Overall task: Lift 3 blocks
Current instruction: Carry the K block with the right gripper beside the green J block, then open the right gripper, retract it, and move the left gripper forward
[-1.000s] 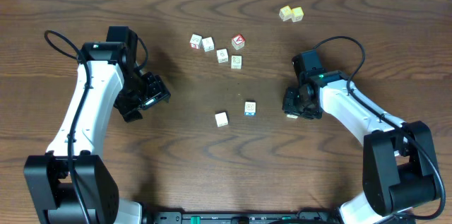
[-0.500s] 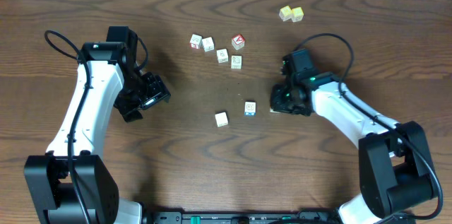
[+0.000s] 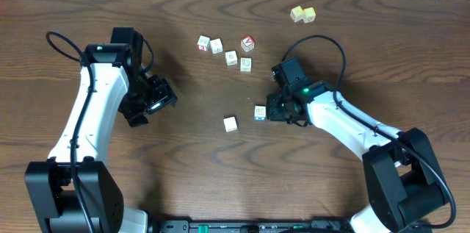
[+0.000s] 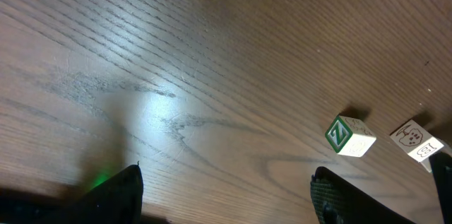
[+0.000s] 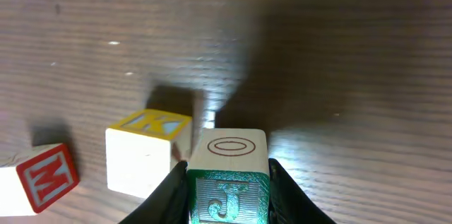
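1. Right fingers are clamped on the green J block, one pad on each side, green J face up. Whether it rides clear of the desk, I can't tell.
2. Just beside it sits the K block, blue marks on its front side and flat on the desk. From overhead it is just left of the right arm's tip.
3. The cream block lies near, down and left of that one, untouched.
4. Left fingers are spread wide over bare wood, holding nothing, well apart from the action.
5. The red-faced cube and the pale-yellow cubes sit farther up, out of play.
6. Scorecard, as I judge it: one block gripped, two waiting. That's a third at best.
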### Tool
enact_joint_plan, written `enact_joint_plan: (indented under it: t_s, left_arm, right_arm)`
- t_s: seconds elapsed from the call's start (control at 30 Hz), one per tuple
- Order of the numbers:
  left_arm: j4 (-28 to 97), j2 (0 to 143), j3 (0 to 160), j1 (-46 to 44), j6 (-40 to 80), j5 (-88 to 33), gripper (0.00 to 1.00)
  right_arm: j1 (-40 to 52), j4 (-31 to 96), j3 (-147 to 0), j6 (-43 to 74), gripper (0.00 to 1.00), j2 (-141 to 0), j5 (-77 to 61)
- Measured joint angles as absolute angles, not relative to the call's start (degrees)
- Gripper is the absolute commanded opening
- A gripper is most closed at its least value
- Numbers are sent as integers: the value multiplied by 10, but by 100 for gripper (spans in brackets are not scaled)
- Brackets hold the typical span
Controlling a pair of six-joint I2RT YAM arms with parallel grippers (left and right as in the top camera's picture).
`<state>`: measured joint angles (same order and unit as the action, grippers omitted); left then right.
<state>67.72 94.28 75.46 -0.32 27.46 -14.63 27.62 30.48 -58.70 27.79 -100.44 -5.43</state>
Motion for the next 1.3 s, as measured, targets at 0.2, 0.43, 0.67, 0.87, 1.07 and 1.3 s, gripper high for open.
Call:
enact_joint_plan:
  t_s: [0.2,0.43,0.67,0.87,1.07,1.3]
  left_arm:
    - [677,943,755,-3,275,-146,76]
    - [677,943,755,-3,275,-146,76]
    - [677,943,755,-3,275,-146,77]
    - [677,943,755,-3,275,-146,76]
    - [677,943,755,-3,275,-146,76]
    - [678,943,754,-3,275,-136,76]
  right_arm:
    - [282,301,-587,281,25,-1004,-52]
    - [282,302,-587,284,28,-1004,-51]
    - [282,301,-587,300,40,-1004,-50]
    - [282,297,-587,302,47,-1005,-49]
    - [281,385,-632,293,55,-1005,-45]
    - [282,514,-781,242,58,-1002,-62]
